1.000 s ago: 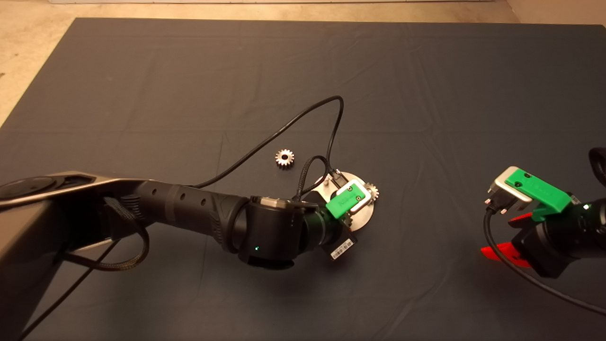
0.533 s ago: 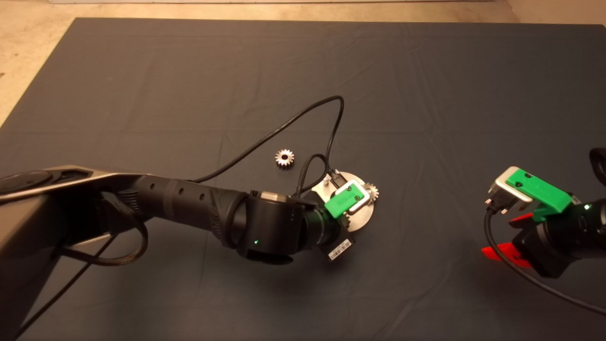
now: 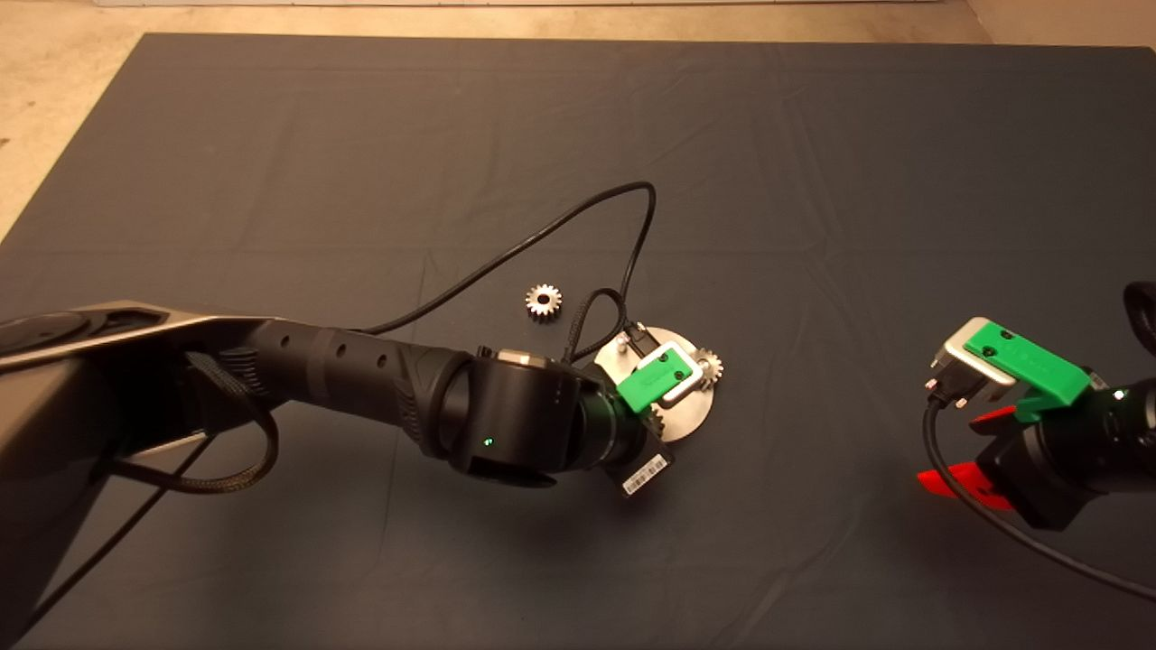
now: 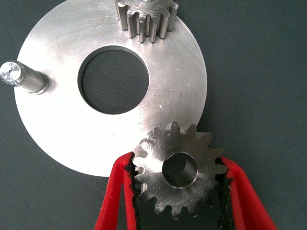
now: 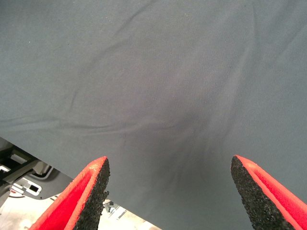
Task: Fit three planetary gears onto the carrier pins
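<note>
Left pincer over carrier disc, red fingers pinching planetary gear at disc's rim. Second gear seated at opposite rim. One carrier pin bare, upright. Third gear loose on dark mat, near disc. Right pincer parked at surface's right edge, fingers half open.

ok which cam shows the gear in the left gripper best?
Left wrist view: the held gear shows teeth and bore, clamped between the left gripper fingers at the carrier disc edge. The head view shows only a few teeth under the wrist. The right wrist view shows no gear.
</note>
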Robot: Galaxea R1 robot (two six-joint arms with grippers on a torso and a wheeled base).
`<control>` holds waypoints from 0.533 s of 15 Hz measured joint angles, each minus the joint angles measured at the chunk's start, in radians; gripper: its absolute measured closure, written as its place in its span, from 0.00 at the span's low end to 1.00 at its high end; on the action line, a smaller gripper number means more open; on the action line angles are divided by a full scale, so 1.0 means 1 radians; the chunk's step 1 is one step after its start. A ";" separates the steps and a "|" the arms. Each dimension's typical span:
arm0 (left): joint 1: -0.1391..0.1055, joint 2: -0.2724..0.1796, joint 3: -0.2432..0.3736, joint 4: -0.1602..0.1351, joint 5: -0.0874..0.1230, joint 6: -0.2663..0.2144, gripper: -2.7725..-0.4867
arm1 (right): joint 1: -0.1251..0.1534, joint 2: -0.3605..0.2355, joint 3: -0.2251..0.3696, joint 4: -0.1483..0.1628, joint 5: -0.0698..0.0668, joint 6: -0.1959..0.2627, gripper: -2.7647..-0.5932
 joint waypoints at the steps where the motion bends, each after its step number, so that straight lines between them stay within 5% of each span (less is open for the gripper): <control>1: -0.004 0.000 -0.004 -0.008 -0.006 0.000 0.93 | 0.000 0.000 0.000 0.000 0.000 0.000 0.42; 4: -0.008 0.000 -0.011 -0.014 -0.018 0.000 0.93 | 0.000 0.000 0.000 0.000 0.000 0.000 0.42; 8: -0.013 -0.002 -0.034 -0.023 -0.070 -0.001 0.93 | 0.000 0.000 0.000 0.000 0.000 0.000 0.42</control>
